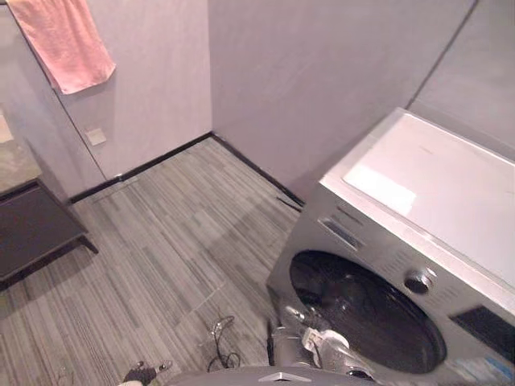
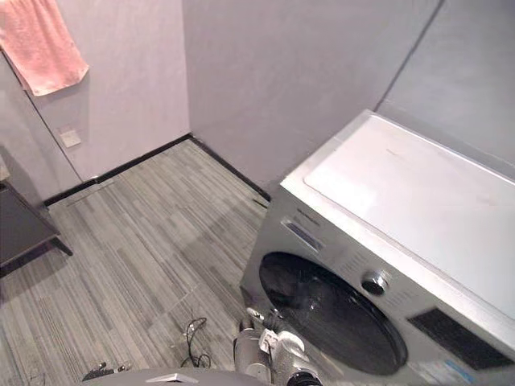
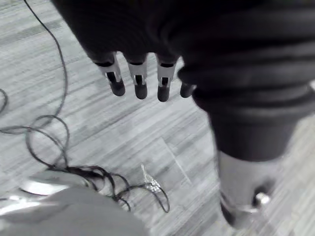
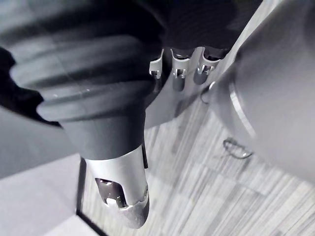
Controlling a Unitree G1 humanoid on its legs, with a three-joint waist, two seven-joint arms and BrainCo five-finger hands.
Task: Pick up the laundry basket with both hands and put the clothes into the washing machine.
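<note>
Both hands hang relaxed with nothing in them, left hand [image 3: 140, 78] and right hand [image 4: 179, 69] above the floor. Washing machine [image 1: 418, 241] at right, dark door [image 1: 366, 310] looks shut. Basket's whereabouts I cannot tell, so progress is unclear.

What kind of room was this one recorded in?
Probably a home laundry or utility corner: a front-loading washing machine stands against a grey wall, a pink towel hangs on the wall farther off, and the striped grey floor runs into a corner with dark skirting.
</note>
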